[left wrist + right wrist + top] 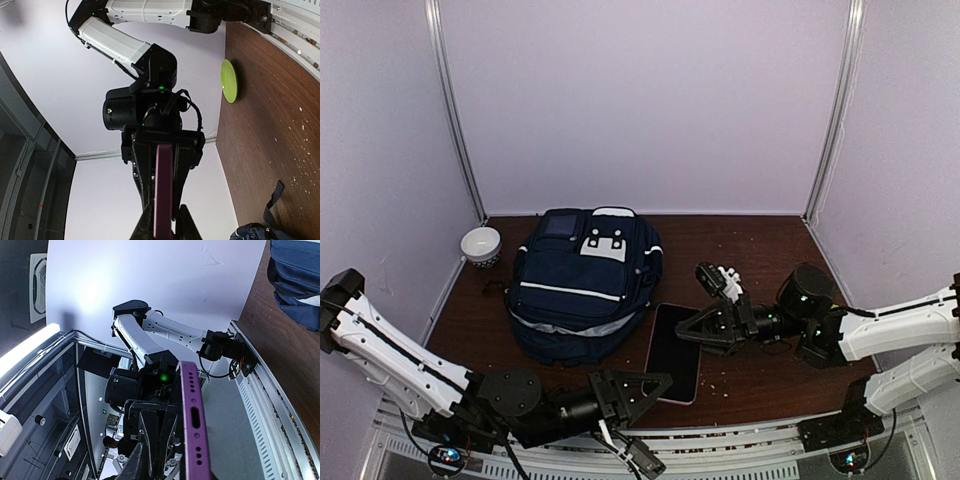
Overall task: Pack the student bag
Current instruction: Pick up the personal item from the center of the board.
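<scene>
A white bowl (480,243) stands at the far left corner of the brown worktop (760,250), just left of the bag and apart from it.

The left hand (662,385) reaches in from the near edge. It is clamped on the near end of a tablet (675,350). The left wrist view shows the tablet's purple rim edge-on, with a dark finger (142,227) pressed to each side.

The bag (582,290) lies left of centre, front side up. Its white patch with buckles points to the far wall. Its mouth faces the near edge, and a strip of grey lining shows there. A white stripe runs across its front.

The tablet is a dark slab with a purple rim. It sits just beside the bag's near right corner, between the two hands. From above it looks flat, but I cannot tell whether it rests on the worktop or is lifted.

The right hand (682,330) comes in from the right to the tablet's right edge, one jaw on each side of the rim. The right wrist view shows that rim close up, with a port and small holes. A gap seems to remain beside one finger (137,462), so I cannot tell whether the jaws grip it.

Pale specks (720,380) dot the worktop near the tablet.
</scene>
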`<action>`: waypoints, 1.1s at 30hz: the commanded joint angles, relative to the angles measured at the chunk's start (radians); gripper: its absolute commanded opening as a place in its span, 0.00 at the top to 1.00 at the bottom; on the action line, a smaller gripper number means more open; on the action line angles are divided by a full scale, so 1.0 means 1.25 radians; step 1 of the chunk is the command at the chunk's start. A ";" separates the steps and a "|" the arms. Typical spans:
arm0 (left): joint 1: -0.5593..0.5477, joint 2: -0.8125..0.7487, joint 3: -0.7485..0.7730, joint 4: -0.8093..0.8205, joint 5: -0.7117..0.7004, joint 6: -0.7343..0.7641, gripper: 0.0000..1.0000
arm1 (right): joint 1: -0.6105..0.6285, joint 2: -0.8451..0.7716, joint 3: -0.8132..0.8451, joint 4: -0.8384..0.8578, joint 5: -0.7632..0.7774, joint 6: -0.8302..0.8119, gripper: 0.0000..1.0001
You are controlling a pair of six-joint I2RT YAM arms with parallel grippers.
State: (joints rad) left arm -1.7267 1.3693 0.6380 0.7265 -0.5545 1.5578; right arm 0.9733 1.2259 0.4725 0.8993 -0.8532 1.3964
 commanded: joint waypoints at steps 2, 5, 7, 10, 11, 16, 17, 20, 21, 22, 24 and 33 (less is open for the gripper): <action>0.002 0.007 0.021 0.103 -0.052 0.004 1.00 | 0.008 -0.031 0.017 0.024 0.020 -0.008 0.79; 0.003 0.019 0.024 0.128 -0.068 0.007 1.00 | 0.010 -0.030 0.012 0.045 0.028 0.008 0.70; 0.003 0.030 0.028 0.145 -0.076 0.013 1.00 | 0.011 -0.035 0.007 0.048 0.038 0.008 0.67; 0.007 0.046 0.038 0.174 -0.090 0.024 1.00 | 0.010 -0.043 0.001 0.040 0.052 0.003 0.67; 0.008 0.051 0.039 0.182 -0.093 0.029 1.00 | 0.011 -0.046 0.001 0.036 0.054 0.000 0.67; 0.013 0.076 0.052 0.221 -0.114 0.042 1.00 | 0.011 -0.054 0.004 0.023 0.062 -0.004 0.73; 0.015 0.083 0.054 0.236 -0.121 0.050 1.00 | 0.011 -0.056 0.003 0.021 0.063 -0.005 0.76; 0.018 0.093 0.058 0.253 -0.125 0.057 1.00 | 0.011 -0.061 0.005 0.016 0.067 -0.009 0.82; 0.018 0.094 0.060 0.253 -0.125 0.052 1.00 | 0.011 -0.062 0.007 0.015 0.068 -0.010 0.85; 0.018 0.096 0.059 0.253 -0.125 0.050 1.00 | 0.010 -0.063 0.007 0.012 0.068 -0.011 0.87; 0.018 0.101 0.060 0.257 -0.124 0.047 1.00 | 0.011 -0.067 0.008 0.008 0.071 -0.014 0.91; 0.040 0.122 0.060 0.352 -0.141 0.029 0.03 | 0.009 -0.109 0.027 -0.095 0.110 -0.087 1.00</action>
State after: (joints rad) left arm -1.6928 1.5112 0.6830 1.0321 -0.6964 1.6268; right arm 0.9817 1.1313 0.4721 0.8032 -0.7483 1.3567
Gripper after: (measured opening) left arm 0.810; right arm 0.077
